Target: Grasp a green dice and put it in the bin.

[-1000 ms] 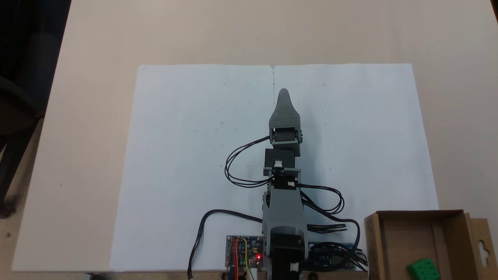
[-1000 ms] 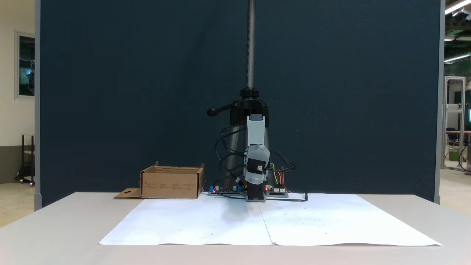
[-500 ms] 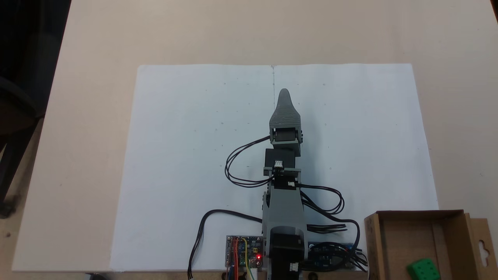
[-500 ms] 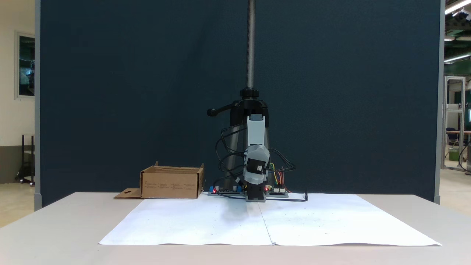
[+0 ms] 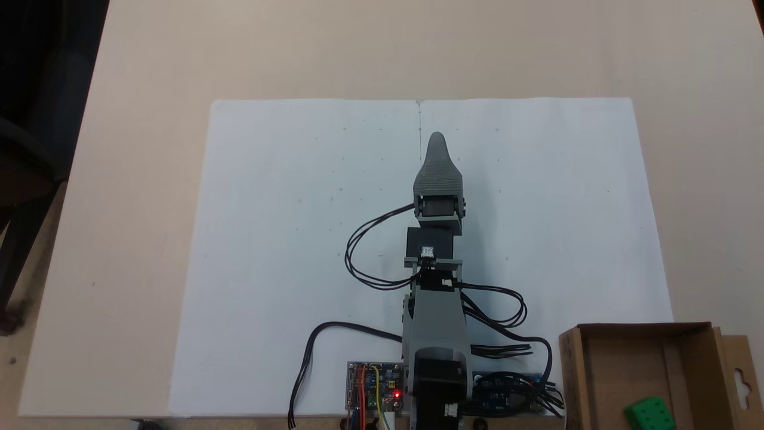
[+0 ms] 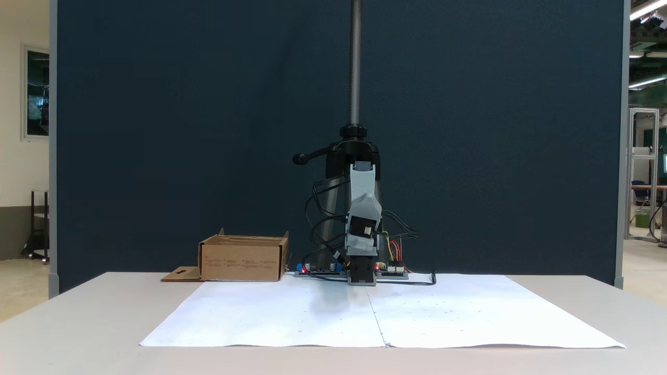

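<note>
The green dice lies inside the brown cardboard bin at the bottom right of a fixed view, near the bin's lower edge. In the other fixed view the bin stands left of the arm's base and its walls hide the dice. My gripper points out over the white paper, far from the bin, and hangs above the table. Nothing shows between its jaws. They lie one over the other, so I see a single grey tip.
Two white paper sheets cover the middle of the beige table. Circuit boards and black cables sit by the arm's base. The bin's flap with its hang-hole lies flat. A tripod pole rises behind the arm.
The gripper has lifted a little and its tip has reached slightly farther out over the paper. The dice and the bin have not moved.
</note>
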You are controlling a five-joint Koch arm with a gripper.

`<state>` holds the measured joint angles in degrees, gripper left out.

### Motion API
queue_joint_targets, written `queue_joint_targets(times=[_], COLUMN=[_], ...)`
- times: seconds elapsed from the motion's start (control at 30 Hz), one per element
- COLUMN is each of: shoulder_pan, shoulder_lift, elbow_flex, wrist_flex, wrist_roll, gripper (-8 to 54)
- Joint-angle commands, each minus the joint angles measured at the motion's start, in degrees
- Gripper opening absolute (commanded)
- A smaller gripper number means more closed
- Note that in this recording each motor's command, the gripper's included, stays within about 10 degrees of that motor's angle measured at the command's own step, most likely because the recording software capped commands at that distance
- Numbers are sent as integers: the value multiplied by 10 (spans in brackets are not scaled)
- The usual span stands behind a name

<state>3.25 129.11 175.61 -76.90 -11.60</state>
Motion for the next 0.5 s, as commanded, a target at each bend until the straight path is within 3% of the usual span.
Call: queue_joint_targets(times=[0.0, 0.47], shoulder_pan=[-2, -6], shoulder_lift=[58, 59], elbow_flex=[37, 37], wrist_flex=[-51, -80], wrist_roll=[28, 27], gripper=[454, 454])
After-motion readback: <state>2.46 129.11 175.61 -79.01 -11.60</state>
